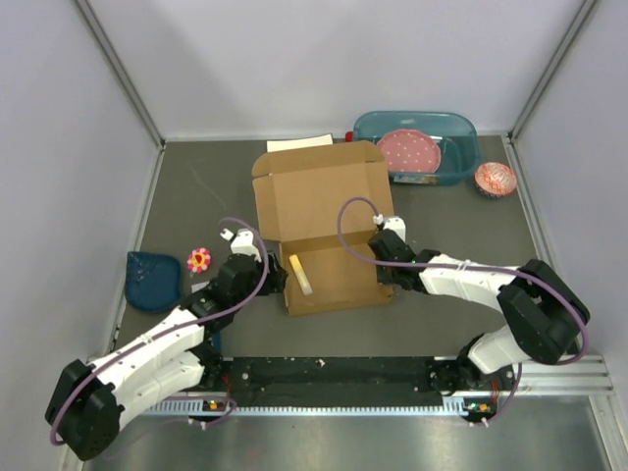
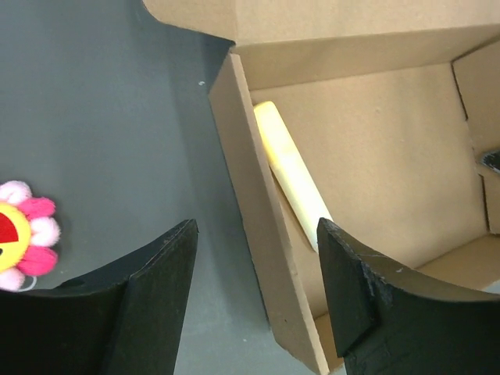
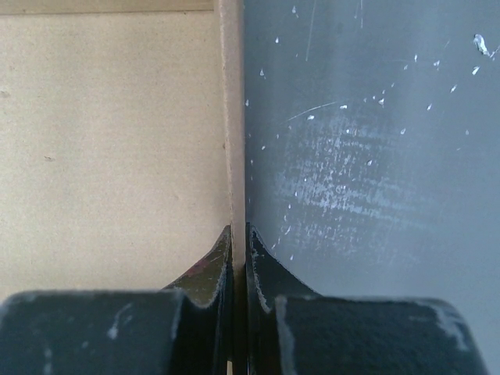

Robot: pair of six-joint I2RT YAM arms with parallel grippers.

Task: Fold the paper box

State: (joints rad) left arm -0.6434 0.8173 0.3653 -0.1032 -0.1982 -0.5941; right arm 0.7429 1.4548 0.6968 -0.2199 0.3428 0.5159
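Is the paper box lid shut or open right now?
The paper box is open: its lid lies back beyond the tray, whose inside shows from above, a yellow stick lying in it.

Brown paper box (image 1: pixel 319 201), yel. stick (image 1: pixel 300 275), teal tub (image 1: pixel 463 132) & pink-dotted plate (image 1: pixel 410 152).

paper box (image 1: pixel 324 231): lid open | left claw (image 1: pixel 275 280): left wall | right claw (image 1: pixel 385 270): right wall

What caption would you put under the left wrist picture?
Open left gripper straddles the paper box side wall, pale yellow stick lying inside.
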